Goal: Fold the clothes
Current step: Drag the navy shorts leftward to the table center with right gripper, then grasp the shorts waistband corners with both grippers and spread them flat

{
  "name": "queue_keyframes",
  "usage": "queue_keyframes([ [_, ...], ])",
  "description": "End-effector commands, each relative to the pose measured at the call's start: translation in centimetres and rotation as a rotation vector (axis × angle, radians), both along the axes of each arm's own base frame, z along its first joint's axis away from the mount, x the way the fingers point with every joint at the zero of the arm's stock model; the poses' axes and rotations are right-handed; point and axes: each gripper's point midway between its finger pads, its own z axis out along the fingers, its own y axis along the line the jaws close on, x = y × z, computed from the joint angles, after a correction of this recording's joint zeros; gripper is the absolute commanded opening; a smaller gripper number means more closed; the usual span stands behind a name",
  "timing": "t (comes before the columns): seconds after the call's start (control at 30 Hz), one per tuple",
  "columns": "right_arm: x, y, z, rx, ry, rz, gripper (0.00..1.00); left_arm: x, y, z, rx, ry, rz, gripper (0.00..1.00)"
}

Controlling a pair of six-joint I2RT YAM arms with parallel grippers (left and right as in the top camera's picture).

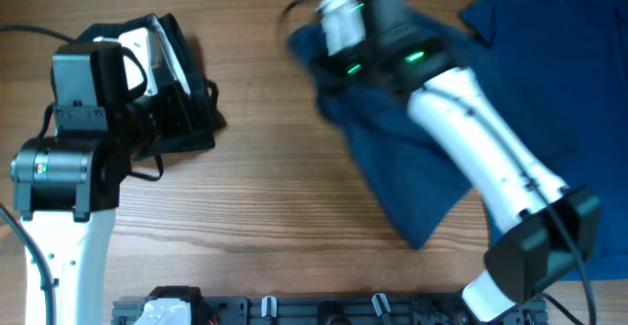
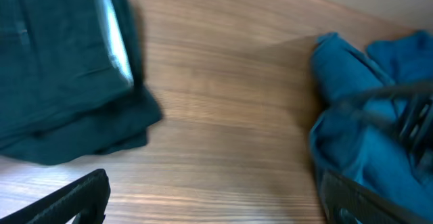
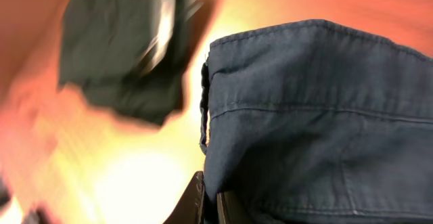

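The blue garment (image 1: 412, 148) hangs rumpled over the wooden table (image 1: 265, 188), spreading from the middle of the overhead view out toward 4 o'clock. Its upper edge is bunched at about 1 o'clock, under the head of the right arm. The right gripper (image 3: 211, 204) has its jaws closed on this cloth. In the right wrist view a stitched hem rises straight up from between the two dark fingers and fills the right half of the frame. That view is blurred.

A second blue garment (image 1: 549, 30) sits at 2 o'clock, touching or overlapping the first — where one ends and the other begins cannot be told.

At 10 o'clock lies a dark folded garment (image 1: 182, 104), a neat stack with a pale strip showing along one edge. The left arm's head hangs over it. The left gripper (image 2: 213, 200) has its jaws wide apart with nothing between them — only bare wood shows between the two black fingertips (image 2: 74, 195). In the left wrist view the dark stack lies at 10 o'clock and the blue cloth at 3 o'clock, well apart.
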Motion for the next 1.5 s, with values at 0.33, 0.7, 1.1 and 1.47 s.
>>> queue_keyframes([
  [0.33,-3.0,0.0,-4.1,-0.325,-0.006,-0.138,0.71,-0.1,3.2,0.5,0.151,-0.02,0.097,1.0],
  [0.7,6.9,-17.3,-7.5,-0.162,0.29,-0.649,0.53,2.8,-5.2,-3.9,-0.066,0.107,-0.288,0.58],
  [1.1,3.3,-20.3,-4.7,-0.078,0.383,-0.512,0.59,14.3,-16.0,-19.7,0.076,0.117,-0.591,0.94],
  [1.47,0.3,-20.3,-1.0,-0.078,0.35,-0.488,0.61,18.3,-16.9,-28.9,0.141,0.105,-0.565,0.88],
])
